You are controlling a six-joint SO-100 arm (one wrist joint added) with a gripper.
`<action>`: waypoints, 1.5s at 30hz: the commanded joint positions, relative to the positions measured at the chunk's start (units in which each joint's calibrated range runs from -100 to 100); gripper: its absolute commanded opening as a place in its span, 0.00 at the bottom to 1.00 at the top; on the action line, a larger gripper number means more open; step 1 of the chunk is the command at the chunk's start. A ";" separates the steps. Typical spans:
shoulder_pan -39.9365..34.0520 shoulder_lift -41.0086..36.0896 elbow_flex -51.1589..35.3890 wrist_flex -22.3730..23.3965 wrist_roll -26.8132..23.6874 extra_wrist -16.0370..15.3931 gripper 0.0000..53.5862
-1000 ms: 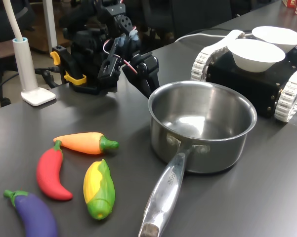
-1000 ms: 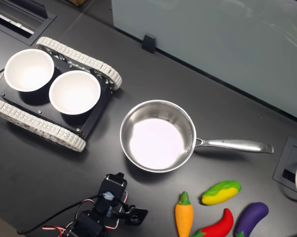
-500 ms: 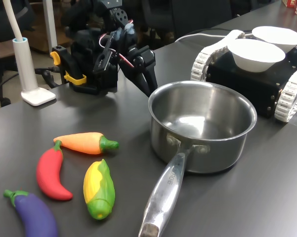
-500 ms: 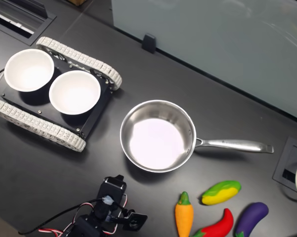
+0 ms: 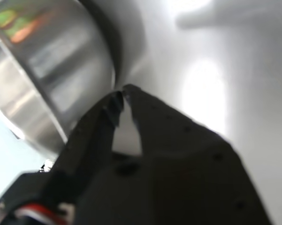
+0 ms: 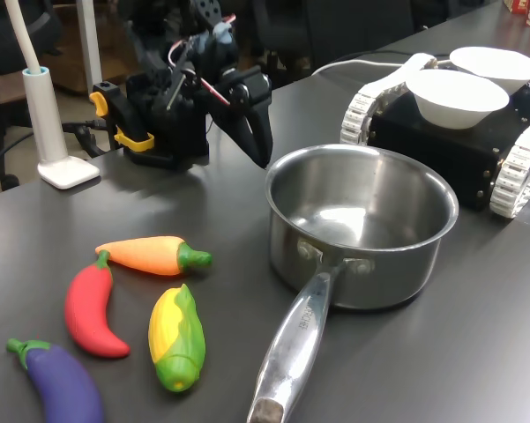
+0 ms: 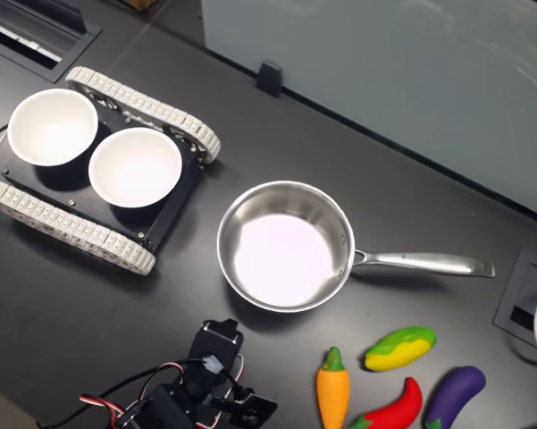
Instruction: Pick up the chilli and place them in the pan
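Observation:
The red chilli (image 6: 90,308) lies on the dark table between an orange toy and a purple eggplant; it also shows at the second exterior view's bottom edge (image 7: 395,407). The steel pan (image 6: 370,264) stands empty in the middle (image 7: 286,250), its handle pointing to the second exterior view's right. My gripper (image 6: 263,161) hangs point-down just behind the pan's rim, far from the chilli, shut with nothing in it. In the wrist view the black gripper (image 5: 123,91) has its tips together beside the pan's wall (image 5: 51,70).
An orange carrot-shaped toy (image 6: 154,254), a yellow-green corn (image 6: 176,335) and a purple eggplant (image 6: 62,383) lie around the chilli. Two white bowls (image 7: 134,165) sit on a black tracked vehicle (image 6: 441,150). A white lamp base (image 6: 66,169) stands beside the arm's base.
The arm has risen and the gripper has tipped more steeply downward, shifting slightly toward the second exterior view's lower right. The toys and pan have not moved.

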 commanded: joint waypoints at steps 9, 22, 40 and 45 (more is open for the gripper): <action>8.08 10.76 -20.99 5.51 1.81 -1.46 0.00; 25.86 21.56 -41.98 7.72 4.49 -5.24 0.00; 44.09 39.02 -71.06 10.37 5.13 -8.52 0.00; 47.88 44.00 -76.88 10.37 6.30 -9.45 0.02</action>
